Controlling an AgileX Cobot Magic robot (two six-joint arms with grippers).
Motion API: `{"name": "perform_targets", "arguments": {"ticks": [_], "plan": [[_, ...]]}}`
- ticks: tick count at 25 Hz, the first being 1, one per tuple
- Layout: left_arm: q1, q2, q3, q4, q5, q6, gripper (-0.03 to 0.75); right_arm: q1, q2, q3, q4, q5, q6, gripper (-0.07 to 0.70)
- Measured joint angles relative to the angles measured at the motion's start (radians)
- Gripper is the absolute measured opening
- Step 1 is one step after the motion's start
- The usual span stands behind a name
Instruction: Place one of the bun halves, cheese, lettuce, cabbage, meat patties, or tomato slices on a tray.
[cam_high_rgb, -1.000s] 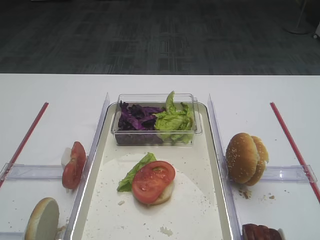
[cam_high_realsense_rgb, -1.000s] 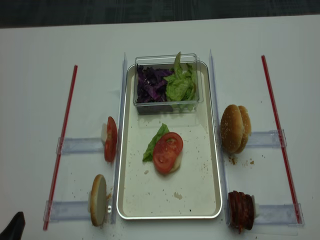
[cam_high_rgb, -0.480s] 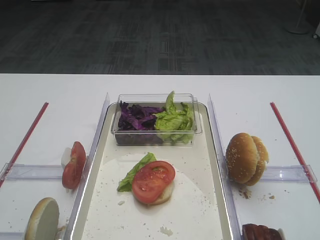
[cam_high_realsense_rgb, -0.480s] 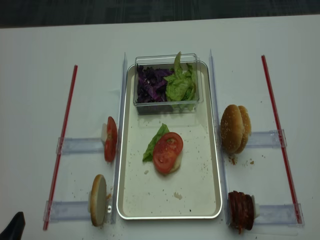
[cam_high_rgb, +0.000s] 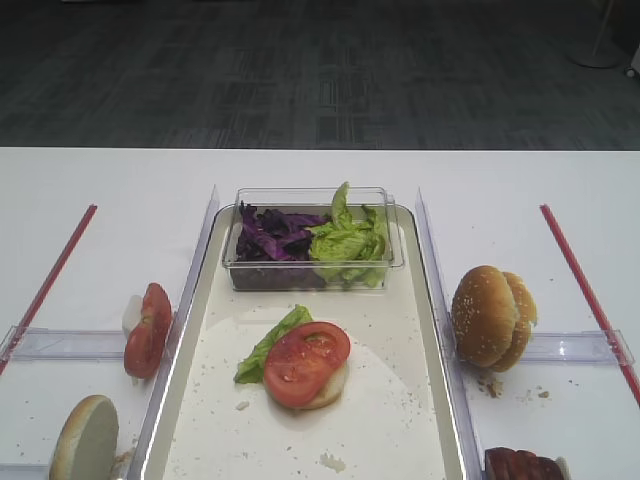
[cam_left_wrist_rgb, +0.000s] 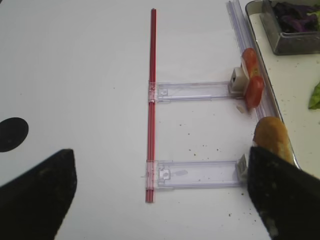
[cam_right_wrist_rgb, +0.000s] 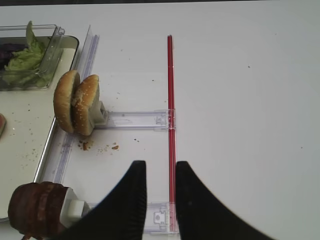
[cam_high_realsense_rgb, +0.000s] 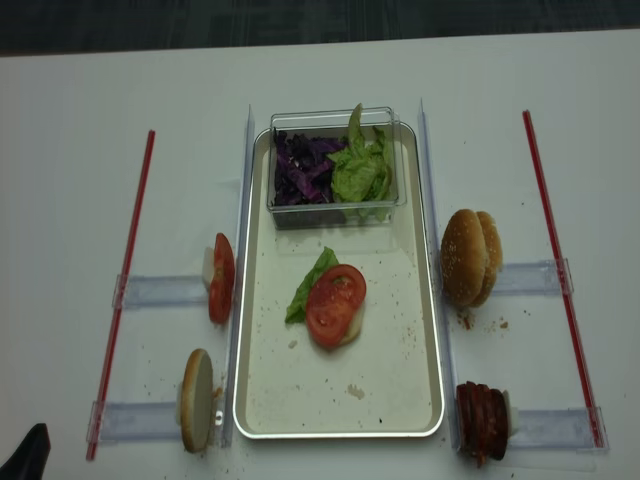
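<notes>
Tray (cam_high_realsense_rgb: 430, 330): long metal, centre of table, floor crumb-flecked.
On tray: tomato slice (cam_high_realsense_rgb: 335, 303) atop a bun half, lettuce leaf (cam_high_realsense_rgb: 308, 285) tucked under its left edge.
Clear tub (cam_high_realsense_rgb: 335, 205): at tray's far end; cabbage (cam_high_realsense_rgb: 298, 168) left, lettuce right.
Left of tray: tomato slices (cam_high_realsense_rgb: 221, 277) upright in a clear holder; lone bun half (cam_high_realsense_rgb: 194, 399) nearer.
Right of tray: bun halves (cam_high_realsense_rgb: 467, 256) upright; meat patties (cam_high_realsense_rgb: 482, 421) nearer.
Red strips (cam_high_realsense_rgb: 123, 285): one along each outer side.
Left gripper (cam_left_wrist_rgb: 160, 200): fingers spread wide, empty, above table beside left strip.
Right gripper (cam_right_wrist_rgb: 157, 200): fingers narrowly parted, empty, near right strip.
</notes>
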Motion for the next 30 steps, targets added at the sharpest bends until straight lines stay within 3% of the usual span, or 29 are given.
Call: {"name": "perform_targets", "arguments": {"ticks": [30], "plan": [[0.000,0.000,0.000,0.000,0.000,-0.001,0.634,0.000,0.000,0.000,0.000,0.000,-0.002,0.193]]}}
